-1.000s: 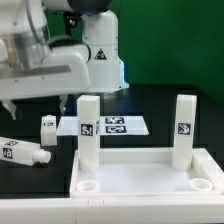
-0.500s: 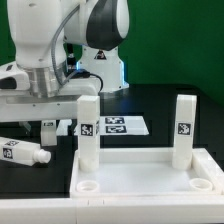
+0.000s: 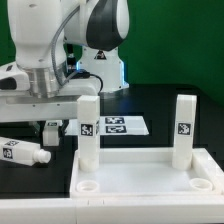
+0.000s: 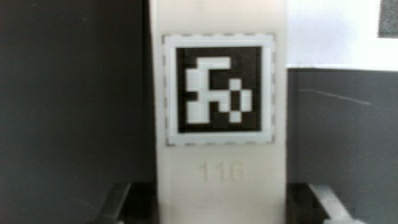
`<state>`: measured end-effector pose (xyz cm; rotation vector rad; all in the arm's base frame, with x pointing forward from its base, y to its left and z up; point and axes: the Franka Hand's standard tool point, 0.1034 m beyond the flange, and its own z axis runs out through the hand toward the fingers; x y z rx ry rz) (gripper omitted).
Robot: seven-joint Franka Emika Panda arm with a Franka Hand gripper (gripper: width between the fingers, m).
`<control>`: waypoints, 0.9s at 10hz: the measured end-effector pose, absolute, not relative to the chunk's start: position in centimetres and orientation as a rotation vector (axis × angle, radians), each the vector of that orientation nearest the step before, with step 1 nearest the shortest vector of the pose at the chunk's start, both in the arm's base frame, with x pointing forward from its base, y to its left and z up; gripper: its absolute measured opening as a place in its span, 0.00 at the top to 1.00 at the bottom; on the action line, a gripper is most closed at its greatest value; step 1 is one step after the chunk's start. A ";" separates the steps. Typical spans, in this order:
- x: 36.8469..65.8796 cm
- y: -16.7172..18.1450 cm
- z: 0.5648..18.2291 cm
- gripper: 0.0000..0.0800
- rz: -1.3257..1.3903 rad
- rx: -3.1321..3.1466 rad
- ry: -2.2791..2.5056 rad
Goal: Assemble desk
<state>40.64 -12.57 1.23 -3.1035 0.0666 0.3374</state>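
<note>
While gripper straddles lying leg — jaws beside its sides, cannot tell if gripping — tabletop nearby.

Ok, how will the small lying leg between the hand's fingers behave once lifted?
The lying leg looks like rigid plastic, so likely stiff and light. Its flat sides meet the hand squarely, so twisting seems unlikely; the smooth surface might slip slightly.

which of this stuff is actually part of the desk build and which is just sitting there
Part of the job:
- tabletop
- socketed leg on the exterior view's left
- socketed leg on the exterior view's right
- lying leg
- lying leg at the gripper

Just there:
- marker board
- black table
</note>
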 end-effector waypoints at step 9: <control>40.5 -12.6 1.1 0.63 0.314 -3.027 0.698</control>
